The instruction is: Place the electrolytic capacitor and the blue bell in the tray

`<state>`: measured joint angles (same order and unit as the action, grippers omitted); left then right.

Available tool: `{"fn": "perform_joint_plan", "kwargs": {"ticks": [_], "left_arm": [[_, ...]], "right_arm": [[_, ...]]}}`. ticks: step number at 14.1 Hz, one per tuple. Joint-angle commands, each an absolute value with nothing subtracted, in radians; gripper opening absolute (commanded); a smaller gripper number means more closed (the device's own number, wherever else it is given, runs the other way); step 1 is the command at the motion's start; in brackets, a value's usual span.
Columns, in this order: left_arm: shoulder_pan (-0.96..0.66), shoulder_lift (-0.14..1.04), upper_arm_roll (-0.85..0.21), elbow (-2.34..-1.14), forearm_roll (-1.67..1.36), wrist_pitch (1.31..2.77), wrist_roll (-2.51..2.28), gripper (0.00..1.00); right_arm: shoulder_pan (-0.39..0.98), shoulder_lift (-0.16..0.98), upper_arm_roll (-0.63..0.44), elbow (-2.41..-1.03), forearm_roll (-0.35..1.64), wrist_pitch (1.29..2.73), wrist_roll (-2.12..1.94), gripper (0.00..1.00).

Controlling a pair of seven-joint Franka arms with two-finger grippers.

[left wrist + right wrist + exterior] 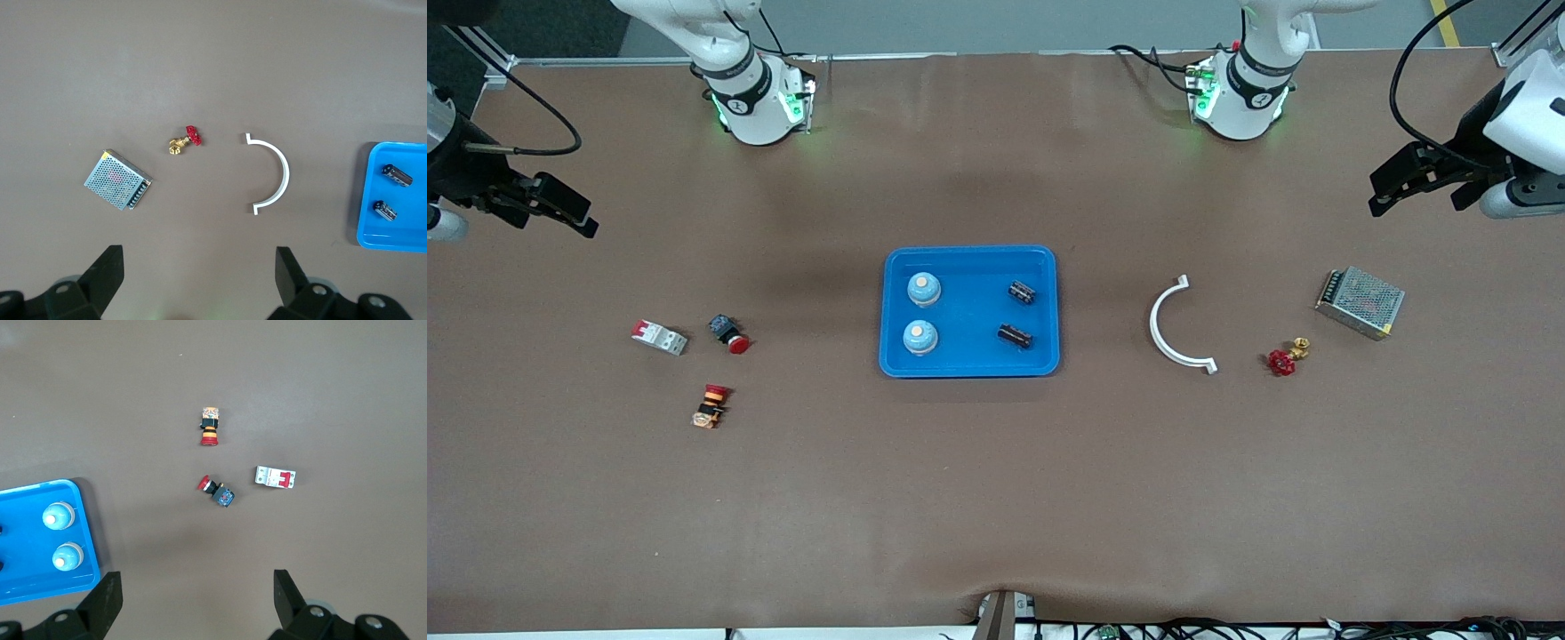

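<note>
Tray [393,237] cut off in both wrist views.

- No legible text, brand or number on any item in my views.
- Capacitors [1022,292] in the tray [969,366]: sleeve markings too small to read.
- Mesh-cased power supply [1360,302]: label unreadable.
- Breaker [660,337]: no readable print.

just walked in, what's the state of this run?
Nothing is being handled right now. The blue tray at mid-table already holds two blue bells and two electrolytic capacitors. The left gripper hangs open and empty over the left arm's end of the table, above a metal-mesh box, a red-handled valve and a white curved bracket. The right gripper hangs open over the right arm's end, above a breaker and two red push buttons.
</note>
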<state>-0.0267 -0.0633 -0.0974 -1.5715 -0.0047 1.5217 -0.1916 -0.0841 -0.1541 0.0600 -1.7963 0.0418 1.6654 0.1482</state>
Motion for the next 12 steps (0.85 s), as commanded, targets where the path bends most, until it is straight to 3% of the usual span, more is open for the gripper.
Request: {"fn": "perform_joint_plan", "kwargs": {"ticks": [1,12], "left_arm": [[-0.026,-0.058,-0.1,-1.562,0.009,1.517,-0.178,1.0],[-0.032,-0.048,-0.097,-1.546,0.009,1.514,-0.187,1.0]], "right_arm": [[-0.092,-0.176,0.075,-1.774,0.046,1.613,0.173,1.0],[-0.094,-0.229,0.1,-1.756,0.048,1.526,0.175,1.0]]}}
